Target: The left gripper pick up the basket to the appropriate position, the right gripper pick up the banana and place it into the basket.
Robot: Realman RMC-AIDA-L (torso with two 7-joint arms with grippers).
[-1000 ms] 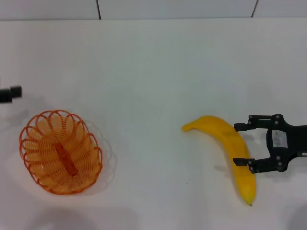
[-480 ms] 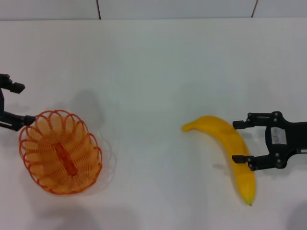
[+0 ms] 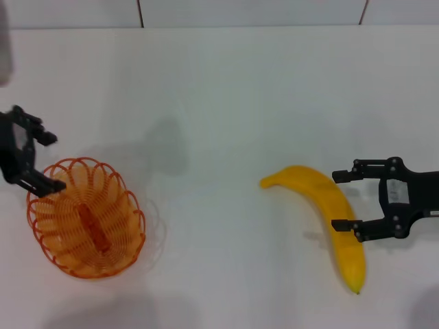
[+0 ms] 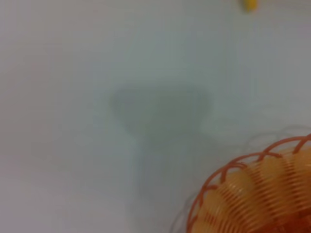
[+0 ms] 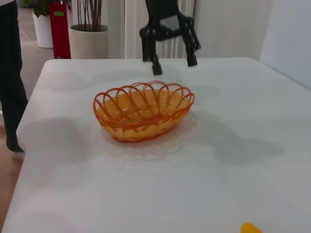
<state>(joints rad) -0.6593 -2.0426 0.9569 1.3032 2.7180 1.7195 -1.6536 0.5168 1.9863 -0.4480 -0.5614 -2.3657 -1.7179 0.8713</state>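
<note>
White table (image 3: 226, 89), basket (image 3: 86, 216) on the left, banana (image 3: 328, 218) on the right.
Left tool (image 3: 42, 162) hangs wide over the basket rim to grasp it; right tool (image 3: 343, 201) stands wide above the banana, not closed.

Basket (image 3: 86, 218): orange wire, coated look, slight sheen, see-through looped weave; near left gripper (image 3: 44, 162) fingers.
Banana (image 3: 329, 216): smooth yellow, plastic-looking, soft gloss; below right gripper (image 3: 343, 200) fingers.
Both grippers: black, matt, hard plastic or metal, cannot tell which.
Table (image 3: 226, 110): white, smooth, faintly reflective.
</note>
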